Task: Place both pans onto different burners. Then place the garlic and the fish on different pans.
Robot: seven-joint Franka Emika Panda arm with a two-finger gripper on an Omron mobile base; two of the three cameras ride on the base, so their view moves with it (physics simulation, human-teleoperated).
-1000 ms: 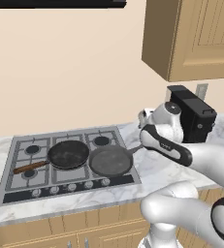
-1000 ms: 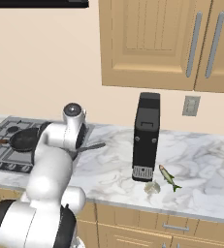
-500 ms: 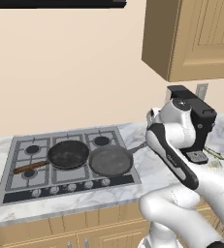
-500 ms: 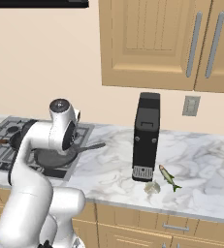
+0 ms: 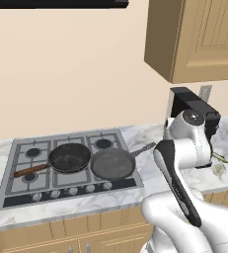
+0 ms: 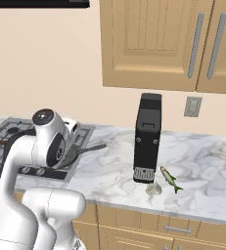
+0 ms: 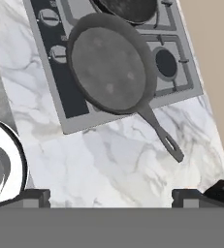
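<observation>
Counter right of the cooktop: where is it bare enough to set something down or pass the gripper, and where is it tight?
Bare marble lies between the cooktop and the coffee machine, beyond the grey pan's handle tip. Tight at the machine's foot, where garlic and fish lie close together.

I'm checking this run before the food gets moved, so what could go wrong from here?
1. The garlic and the fish lie close together beside the black appliance; the open gripper might nudge one while reaching for the other, or brush the appliance.
2. The grey pan has its handle sticking out over the counter, so the arm could bump it while carrying food across.
</observation>
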